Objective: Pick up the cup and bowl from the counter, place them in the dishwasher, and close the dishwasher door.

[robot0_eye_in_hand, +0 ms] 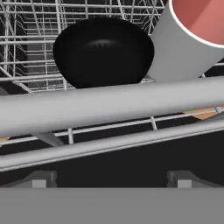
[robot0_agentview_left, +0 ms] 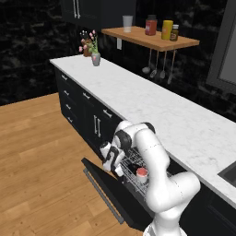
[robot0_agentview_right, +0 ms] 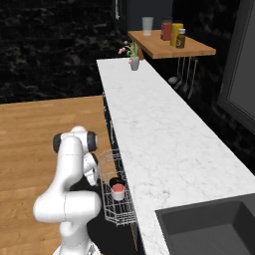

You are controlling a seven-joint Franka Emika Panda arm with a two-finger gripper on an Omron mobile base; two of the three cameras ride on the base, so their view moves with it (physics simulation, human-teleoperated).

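Loading looks done, with 2 of 3 steps judged complete; closing the dishwasher door [robot0_agentview_left: 108, 191] remains. Nearest in the left base view: that black door, lying dropped open toward the wooden floor [robot0_agentview_left: 41, 152]. Just above it, the gripper [robot0_agentview_left: 109, 161], fingers spread fully wide and holding nothing, at the near edge of the white wire rack [robot0_agentview_right: 118, 206]. Inside the rack: 1 cup [robot0_eye_in_hand: 192, 37], white with red inside, tilted, and 1 black bowl [robot0_eye_in_hand: 103, 51] just to its left, so close that touching or apart cannot be told. Next move, as judged: pushing the rack back into the dishwasher. Farther off, 1 white marble counter [robot0_agentview_left: 156, 106], carrying 1 small vase of flowers [robot0_agentview_left: 95, 57] at its far left end. Farthest, 1 wooden shelf [robot0_agentview_left: 152, 40] with 1 tumbler [robot0_agentview_left: 127, 23] and 3 jars [robot0_agentview_left: 161, 28]; several utensils [robot0_agentview_left: 159, 69] hanging beneath, hard to count.
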